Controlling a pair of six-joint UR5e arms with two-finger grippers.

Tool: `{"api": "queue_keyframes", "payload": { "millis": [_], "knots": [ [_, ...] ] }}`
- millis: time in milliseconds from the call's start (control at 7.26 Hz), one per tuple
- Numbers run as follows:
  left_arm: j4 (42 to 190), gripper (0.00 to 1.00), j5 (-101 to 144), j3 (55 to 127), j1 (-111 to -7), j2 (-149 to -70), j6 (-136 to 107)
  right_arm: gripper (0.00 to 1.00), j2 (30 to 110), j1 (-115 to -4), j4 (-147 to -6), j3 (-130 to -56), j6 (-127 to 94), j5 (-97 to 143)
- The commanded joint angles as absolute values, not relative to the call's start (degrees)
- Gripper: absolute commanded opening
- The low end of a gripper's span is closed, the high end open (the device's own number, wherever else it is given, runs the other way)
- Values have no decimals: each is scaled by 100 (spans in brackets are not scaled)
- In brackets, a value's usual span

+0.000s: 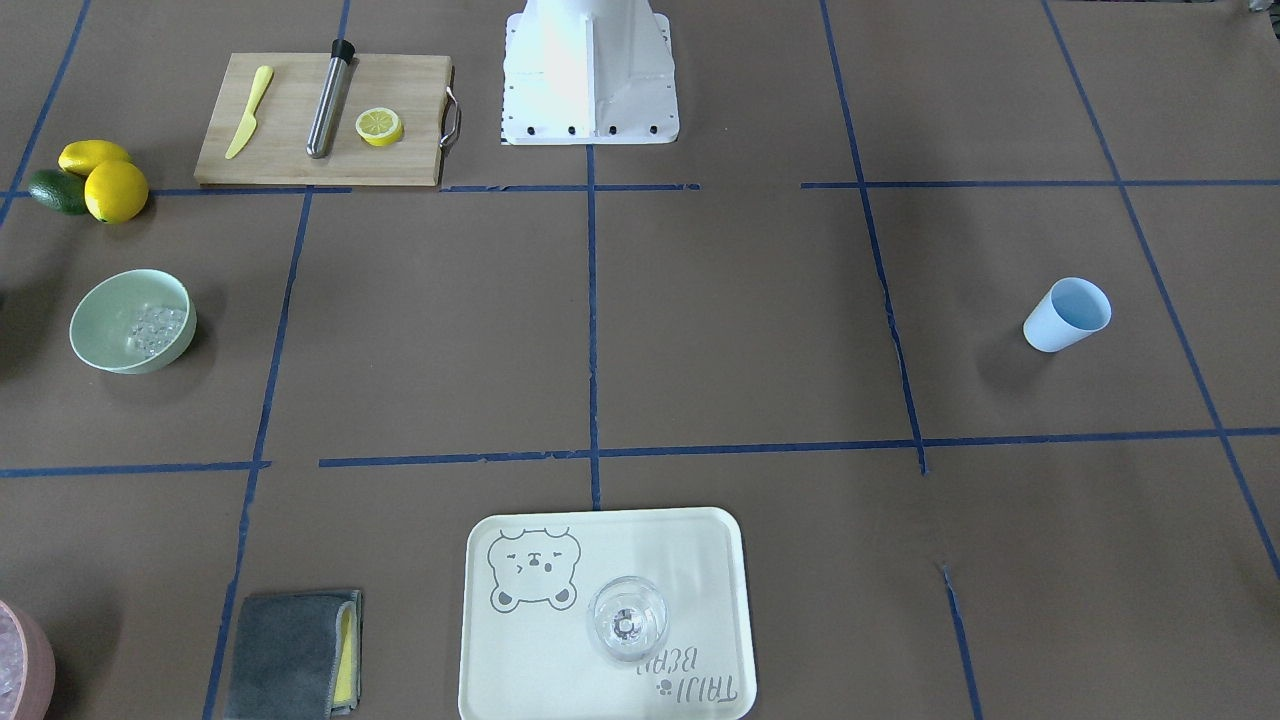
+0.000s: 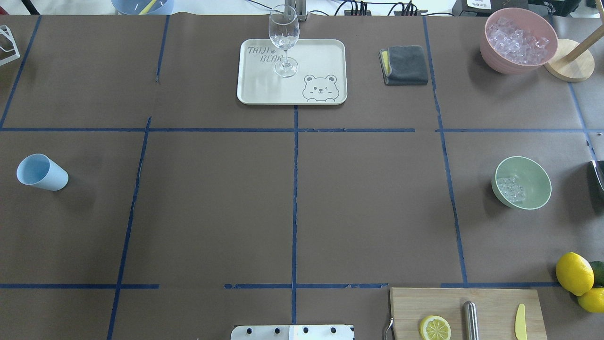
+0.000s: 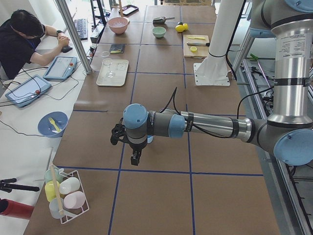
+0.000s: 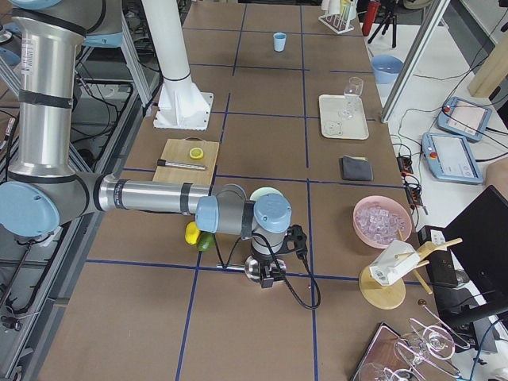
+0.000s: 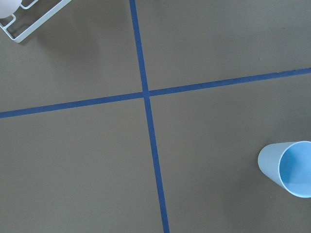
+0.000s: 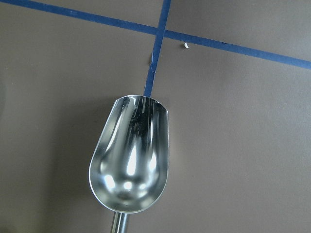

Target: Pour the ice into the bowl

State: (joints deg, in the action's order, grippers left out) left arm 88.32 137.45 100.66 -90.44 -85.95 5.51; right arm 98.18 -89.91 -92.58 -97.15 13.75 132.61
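Steel fills the right wrist view: a scoop (image 6: 130, 155), hollow up and empty, on bare bench (image 6: 243, 145). The scoop is not in my grip, so I judge the care lies in the grasp: have the handle firmly held before any lift. In the right-end view the right claw (image 4: 268, 278) hangs just outboard of the bowl (image 4: 266, 194); it is open. In the left-end view the left claw (image 3: 134, 156), likewise open, hangs far from it. In the front view, ice (image 1: 157, 328) clusters low in the bowl, clear whitish cubes against smooth mint walls. Overhead, they hug one side.
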Motion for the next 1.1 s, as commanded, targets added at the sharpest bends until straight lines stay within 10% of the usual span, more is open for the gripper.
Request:
{"api": "queue_keyframes", "payload": {
  "millis": [0, 965],
  "knots": [
    [8833, 100, 13755, 10098, -9044, -8596, 562, 100, 9782, -8991, -9255, -9721, 1380, 13263],
    [8833, 100, 13772, 10090, -9053, -8596, 554, 100, 9879, -8991, -9237, -9668, 1442, 12700]
  ]
}}
